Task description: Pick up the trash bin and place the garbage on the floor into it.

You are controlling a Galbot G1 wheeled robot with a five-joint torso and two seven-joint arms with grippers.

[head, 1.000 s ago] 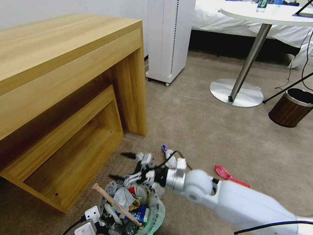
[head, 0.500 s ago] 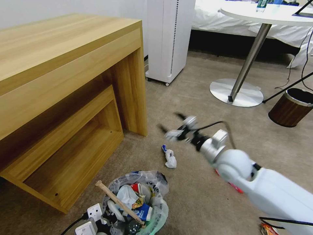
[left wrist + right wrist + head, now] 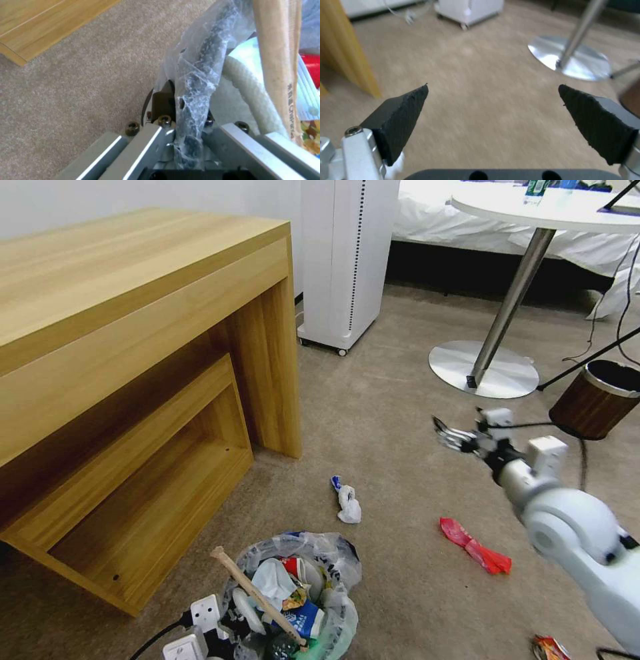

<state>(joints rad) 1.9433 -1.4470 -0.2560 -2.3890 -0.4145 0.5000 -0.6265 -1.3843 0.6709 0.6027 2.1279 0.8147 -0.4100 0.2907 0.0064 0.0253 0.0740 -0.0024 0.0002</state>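
The right gripper [image 3: 445,432] has swung away from the bin [image 3: 333,607], where it hung over the rim a second ago, and now hovers above bare carpet out to the right, near the brown bin [image 3: 593,410]. Its jaws stand wide with nothing between them; in the right wrist view the two black pads [image 3: 403,117] are far apart over the carpet [image 3: 480,82], with the table's round metal base [image 3: 576,56] ahead.

The left gripper [image 3: 188,140] is clamped on the bin's bagged rim, one finger outside and one inside, holding the bin just above the floor.

Three pieces of litter lie on the carpet: one white tissue wad [image 3: 349,507] with a blue scrap, below and left of the right gripper; one red wrapper [image 3: 477,547] almost straight below it; and one red and yellow wrapper [image 3: 550,648] farther down at the picture's edge.

Inside the bin are one wooden stick [image 3: 257,597], one red cup [image 3: 291,567], one blue-white carton [image 3: 308,620], a white slipper [image 3: 246,100] and crumpled tissue. The stick's paper sleeve carries small print along its edge, too fine to read. The black lettering on the bag cannot be read either.
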